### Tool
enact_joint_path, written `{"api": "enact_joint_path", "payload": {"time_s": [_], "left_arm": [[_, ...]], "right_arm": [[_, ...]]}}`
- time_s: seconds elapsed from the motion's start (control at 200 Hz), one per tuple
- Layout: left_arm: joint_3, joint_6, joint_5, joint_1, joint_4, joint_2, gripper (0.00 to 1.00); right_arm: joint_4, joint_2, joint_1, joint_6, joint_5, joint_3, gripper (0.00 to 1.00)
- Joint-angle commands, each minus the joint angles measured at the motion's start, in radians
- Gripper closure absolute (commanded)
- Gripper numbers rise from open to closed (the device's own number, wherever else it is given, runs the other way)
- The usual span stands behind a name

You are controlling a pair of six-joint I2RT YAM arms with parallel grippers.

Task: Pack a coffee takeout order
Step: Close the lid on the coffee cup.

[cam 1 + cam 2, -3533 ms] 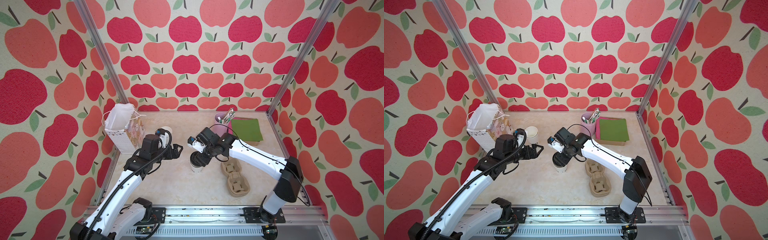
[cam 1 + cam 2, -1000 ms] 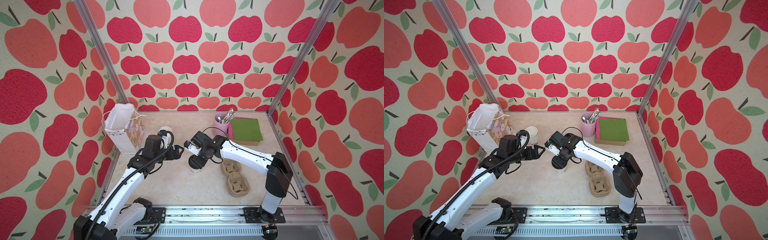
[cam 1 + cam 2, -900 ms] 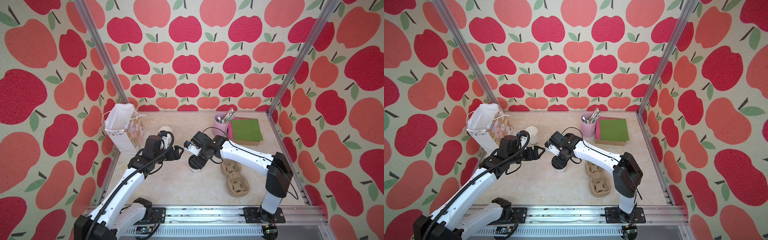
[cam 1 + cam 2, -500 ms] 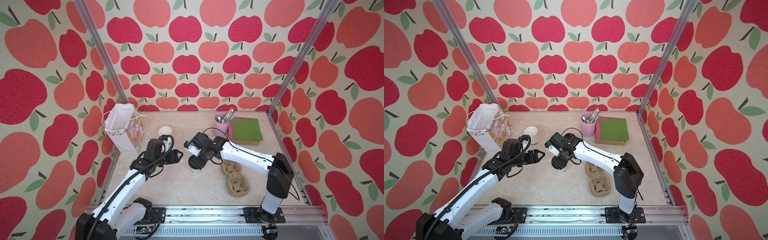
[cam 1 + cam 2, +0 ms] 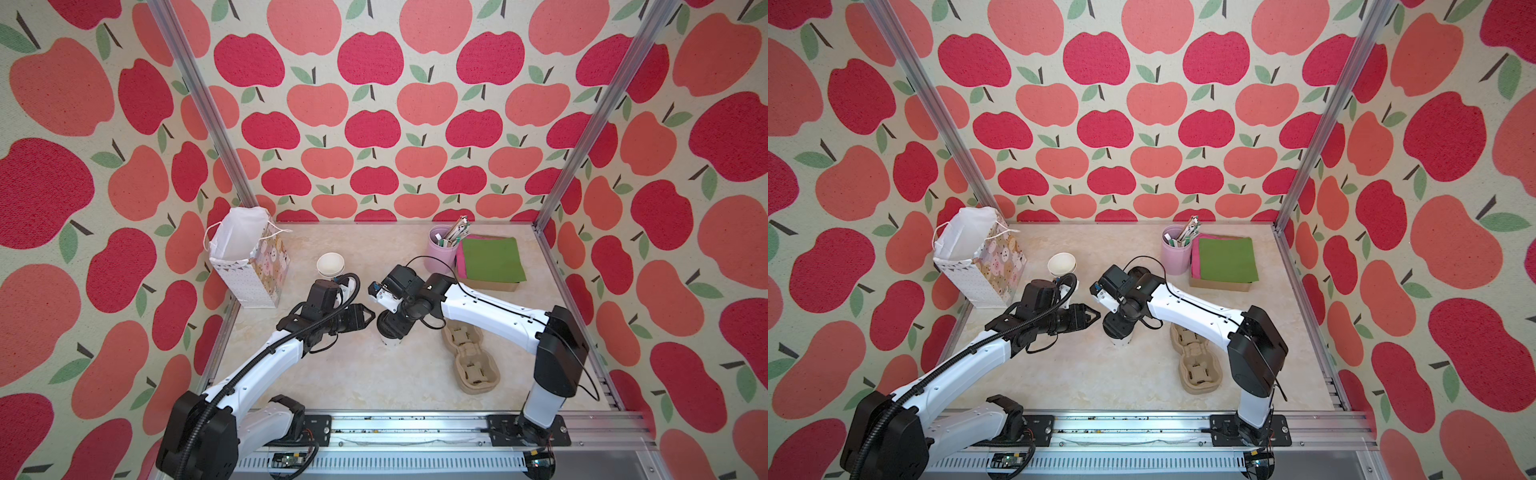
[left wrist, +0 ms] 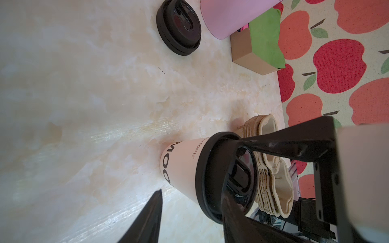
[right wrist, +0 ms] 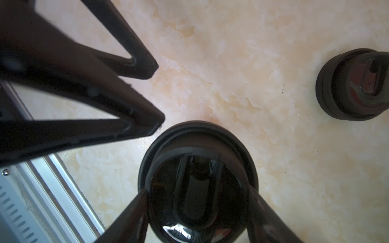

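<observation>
Two grippers meet at the cup point(image 6: 179, 168): we see the right gripper point(image 7: 197, 191) clamped on its lid point(image 6: 212, 174), the left gripper point(image 5: 370, 316) half open, empty, beside it.

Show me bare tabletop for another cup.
Free: the front strip between the left arm and the carrier; the back strip between white cups and pink holder. Crowded: the middle, left gripper and right gripper at the lidded cup.

Your worktop point(image 5: 374, 386) carries a lidded cup point(image 6: 181, 166); just beside it the pulp carrier point(image 5: 471, 357), well apart a gift bag point(image 5: 249, 266).
</observation>
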Motion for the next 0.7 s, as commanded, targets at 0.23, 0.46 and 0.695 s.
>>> {"api": "enact_joint_path", "payload": {"time_s": [0.23, 0.46, 0.695], "left_arm": [[-0.033, -0.028, 0.02, -0.037, 0.067, 0.041, 0.67], [-0.048, -0.03, 0.005, -0.052, 0.066, 0.061, 0.71], [-0.033, -0.019, -0.078, -0.071, -0.029, 0.08, 0.77]], "right_arm": [[-0.164, 0.128, 0.017, 0.035, -0.019, -0.12, 0.36], [-0.161, 0.126, 0.018, 0.035, -0.02, -0.126, 0.36], [-0.159, 0.122, 0.017, 0.035, -0.021, -0.135, 0.36]]}}
